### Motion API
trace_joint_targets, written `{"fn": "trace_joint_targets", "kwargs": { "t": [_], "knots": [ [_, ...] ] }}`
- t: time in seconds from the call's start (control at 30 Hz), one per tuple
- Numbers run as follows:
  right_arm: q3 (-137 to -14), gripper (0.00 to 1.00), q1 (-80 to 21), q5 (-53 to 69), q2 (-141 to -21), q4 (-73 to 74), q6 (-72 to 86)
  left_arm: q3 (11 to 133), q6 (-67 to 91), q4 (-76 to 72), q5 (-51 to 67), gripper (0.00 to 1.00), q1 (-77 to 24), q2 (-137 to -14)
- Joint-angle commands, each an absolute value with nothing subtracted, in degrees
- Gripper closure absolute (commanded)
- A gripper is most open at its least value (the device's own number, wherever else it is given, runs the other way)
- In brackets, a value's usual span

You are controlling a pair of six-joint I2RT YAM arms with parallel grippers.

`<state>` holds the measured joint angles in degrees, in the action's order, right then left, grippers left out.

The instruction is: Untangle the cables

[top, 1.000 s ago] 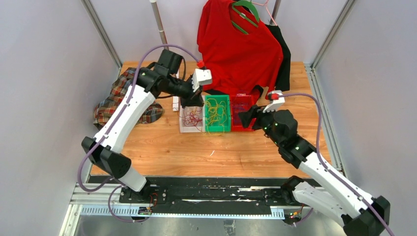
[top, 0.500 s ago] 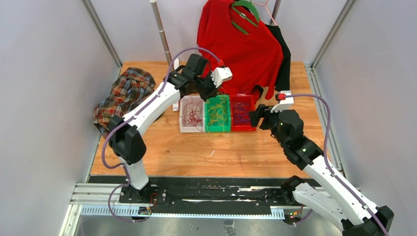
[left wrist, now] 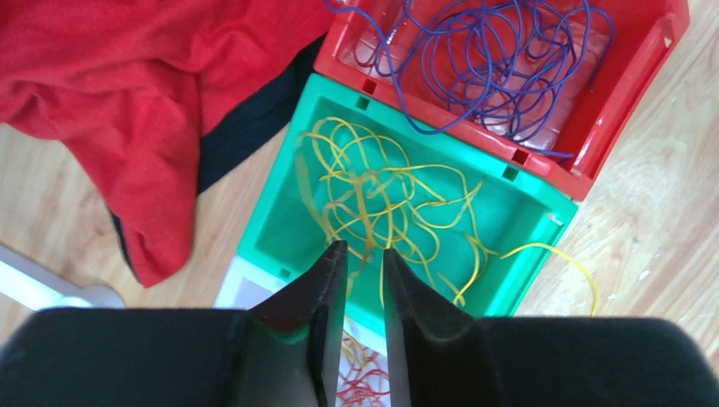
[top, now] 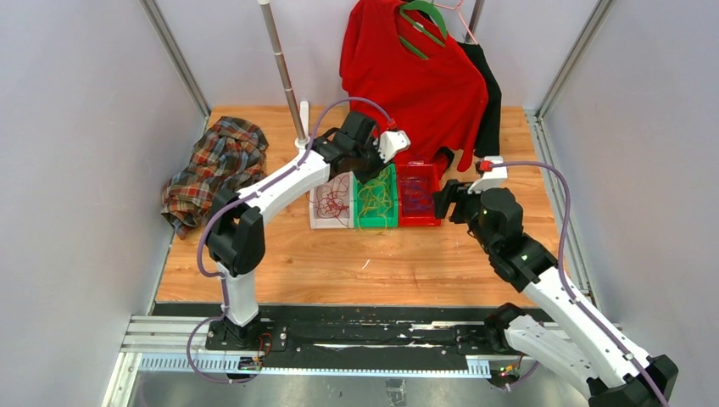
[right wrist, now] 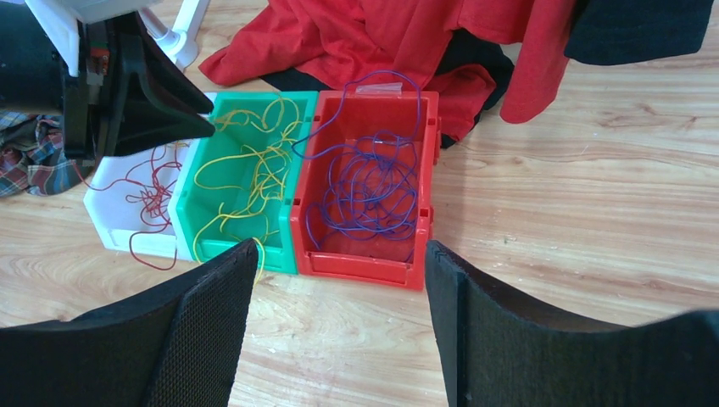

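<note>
Looking nearly done: red bin point(right wrist: 426, 170) holds purple cables point(right wrist: 373, 178), green bin point(left wrist: 280, 212) yellow cables point(left wrist: 373, 186), white bin point(right wrist: 110, 231) dark red cables point(right wrist: 148, 199); right gripper point(right wrist: 339, 248) gapes empty before them, left gripper point(left wrist: 365, 250) barely parted over green, nothing visibly pinched; one stray yellow end point(left wrist: 564, 259) overhangs the rim.

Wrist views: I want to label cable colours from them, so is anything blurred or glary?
Left wrist view: yellow cables in the green bin partly blurred, evenly lit; the left fingers dark and soft. Right wrist view: purple cables in the red bin crisp, no glare; the right fingers slightly soft.
</note>
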<state>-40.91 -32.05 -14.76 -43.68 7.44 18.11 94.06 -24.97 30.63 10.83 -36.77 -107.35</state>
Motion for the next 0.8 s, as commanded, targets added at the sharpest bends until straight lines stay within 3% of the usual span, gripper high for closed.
{"fn": "trace_joint_targets", "kwargs": {
  "t": [0.0, 0.1, 0.23, 0.33, 0.53, 0.63, 0.77],
  "knots": [
    [-43.24, 0.28, -30.80, -16.08, -44.26, 8.00, 17.20, 95.74, -21.73, 30.94, 8.10, 0.66, -38.14, -108.95],
    [-44.25, 0.28, -30.51, -15.89, -45.57, 8.49, 17.14, 96.96, -21.19, 33.82, 7.78, 0.45, -38.14, -107.43],
    [-45.85, 0.28, -30.24, -15.77, -46.94, 8.88, 16.81, 99.71, -20.69, 39.63, 9.71, 0.26, -38.14, -104.28],
    [-47.01, 0.28, -30.19, -17.29, -47.60, 9.33, 16.24, 102.55, -19.31, 44.20, 10.01, 0.01, -37.94, -100.95],
    [-46.20, 0.27, -29.20, -36.02, -48.94, 11.00, 15.15, 98.76, -14.27, 46.41, 13.63, 0.02, -29.53, -88.86],
    [-40.24, 0.27, -28.71, -50.88, -48.14, 5.10, 12.38, 90.03, -11.83, 40.28, 15.28, 0.02, -20.35, -80.05],
    [-29.22, 0.27, -25.39, -57.85, -47.60, -5.17, 10.96, 74.95, -8.72, 30.32, 18.37, 0.02, -8.01, -70.38]
  ]
}}
